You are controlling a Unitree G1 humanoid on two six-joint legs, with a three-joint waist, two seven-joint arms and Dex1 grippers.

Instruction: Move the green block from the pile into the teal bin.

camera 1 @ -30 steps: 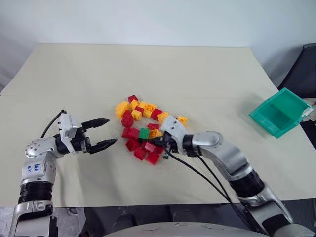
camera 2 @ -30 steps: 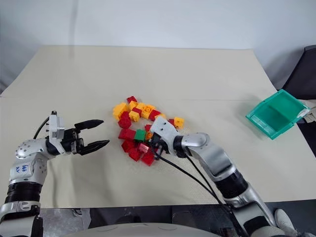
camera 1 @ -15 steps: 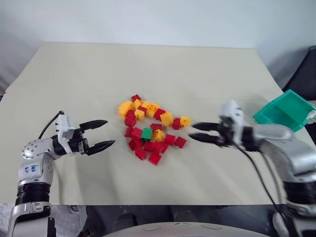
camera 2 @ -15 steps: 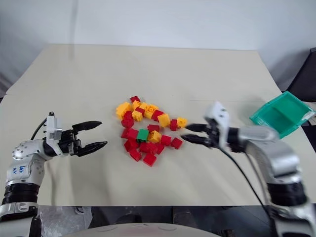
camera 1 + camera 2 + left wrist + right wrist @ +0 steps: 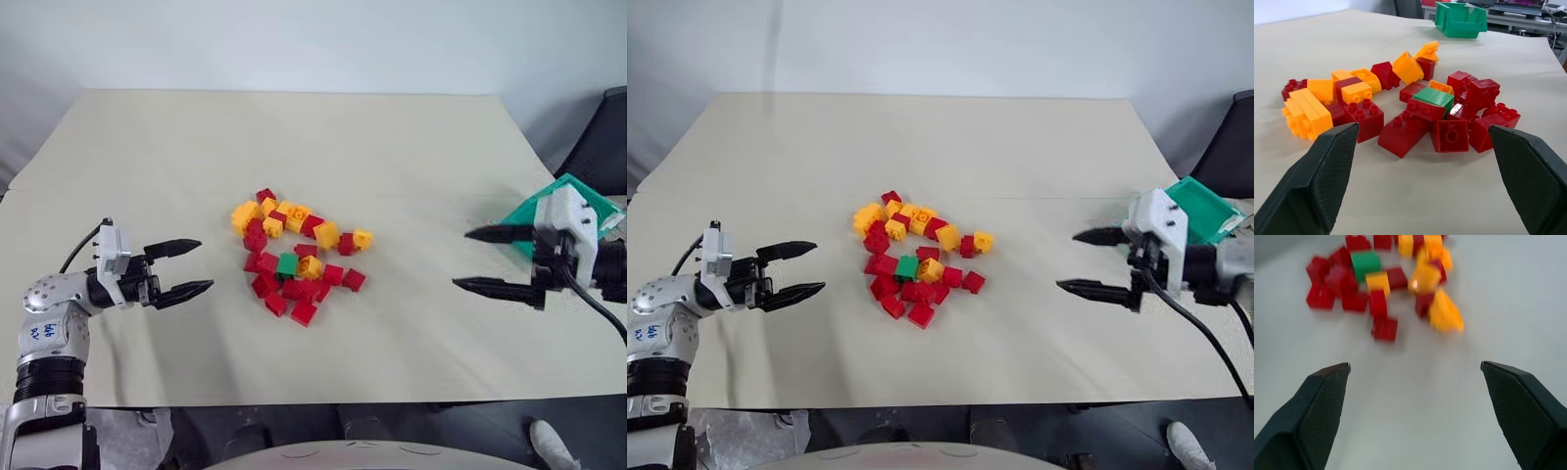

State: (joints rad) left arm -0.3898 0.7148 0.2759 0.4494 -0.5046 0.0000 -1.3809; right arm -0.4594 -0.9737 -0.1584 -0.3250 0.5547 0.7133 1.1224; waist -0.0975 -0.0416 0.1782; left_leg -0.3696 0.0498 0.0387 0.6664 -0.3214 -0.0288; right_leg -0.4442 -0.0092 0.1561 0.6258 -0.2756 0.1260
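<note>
Now right hand (image 5: 495,259) agape, empty.

A lab or office workroom: a bare beige table (image 5: 294,147) against a plain white wall (image 5: 294,39); desks with laptops (image 5: 1518,7) stand beyond; a black chair (image 5: 602,137).

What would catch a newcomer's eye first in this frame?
The pile of red and yellow-orange bricks in the middle of the table, with the one green block lying in it. Then the two open grippers flanking it: the left gripper close by, the right gripper farther off, in front of the teal bin.
</note>
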